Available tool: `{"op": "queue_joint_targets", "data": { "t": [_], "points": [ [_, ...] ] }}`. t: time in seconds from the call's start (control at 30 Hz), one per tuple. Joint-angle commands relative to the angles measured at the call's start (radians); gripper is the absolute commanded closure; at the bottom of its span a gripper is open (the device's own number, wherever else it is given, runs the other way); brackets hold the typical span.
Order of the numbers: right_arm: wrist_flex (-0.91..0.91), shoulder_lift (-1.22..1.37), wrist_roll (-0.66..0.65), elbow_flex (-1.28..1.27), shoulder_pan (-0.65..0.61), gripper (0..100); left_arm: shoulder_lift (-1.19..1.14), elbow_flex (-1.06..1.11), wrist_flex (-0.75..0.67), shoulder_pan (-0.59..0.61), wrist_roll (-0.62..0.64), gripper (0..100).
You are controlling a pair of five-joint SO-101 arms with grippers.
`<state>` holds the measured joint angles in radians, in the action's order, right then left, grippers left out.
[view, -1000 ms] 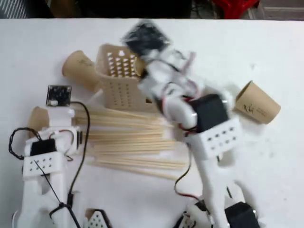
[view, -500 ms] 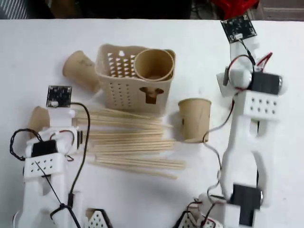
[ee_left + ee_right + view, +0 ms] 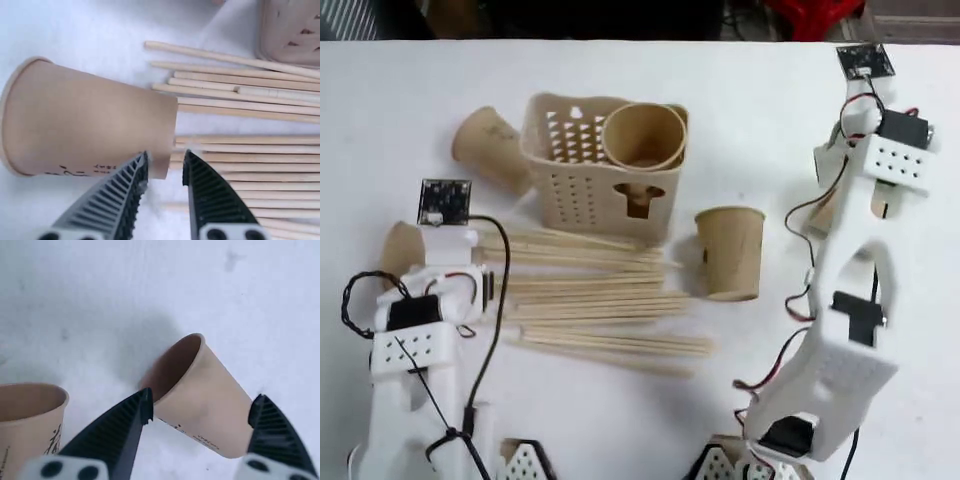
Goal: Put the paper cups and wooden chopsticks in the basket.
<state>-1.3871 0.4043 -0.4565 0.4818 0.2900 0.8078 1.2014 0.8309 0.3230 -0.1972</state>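
one white table [image 3: 770, 100] carries everything. the basket [image 3: 570, 190] stands at upper centre of the high view, with a single cup in the basket [image 3: 642, 135] upright inside. most of the job looks undone. the wooden chopsticks [image 3: 600, 300] lie fanned flat below the basket, none of them inside.

you appear to be on the cup-picking step. the right gripper [image 3: 202, 397] has its jaws spread wide either side of the right-hand cup [image 3: 210, 405], which lies on its side at the right of the high view. next you'd lower, close on its wall and carry it over the basket.

the left gripper [image 3: 165, 155] sits at the base of the left-hand cup [image 3: 85, 125], also lying down. its jaws are a narrow gap apart, gripping nothing.

two more wait: the tipped cup [image 3: 730, 250] right of the chopsticks and the tipped cup [image 3: 488, 148] just beside the basket's left. small dark print on the cup sides is too small to read.
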Motion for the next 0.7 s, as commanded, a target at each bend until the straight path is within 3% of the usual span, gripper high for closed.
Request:
{"op": "queue_joint_targets", "data": {
  "t": [0.0, 0.3, 0.67],
  "points": [
    [-0.007, 0.062, 0.011, 0.091, 0.025, 67.7, -0.002, 0.005, -0.017, -0.015, -0.009, 87],
    [-0.007, 0.206, 0.018, 0.123, 0.038, 67.9, -0.002, 0.005, -0.017, -0.015, -0.009, 87],
    [-0.008, 0.208, -0.075, 0.114, 0.217, 70.1, -0.002, 0.005, -0.017, -0.015, -0.009, 87]
  ]
}}
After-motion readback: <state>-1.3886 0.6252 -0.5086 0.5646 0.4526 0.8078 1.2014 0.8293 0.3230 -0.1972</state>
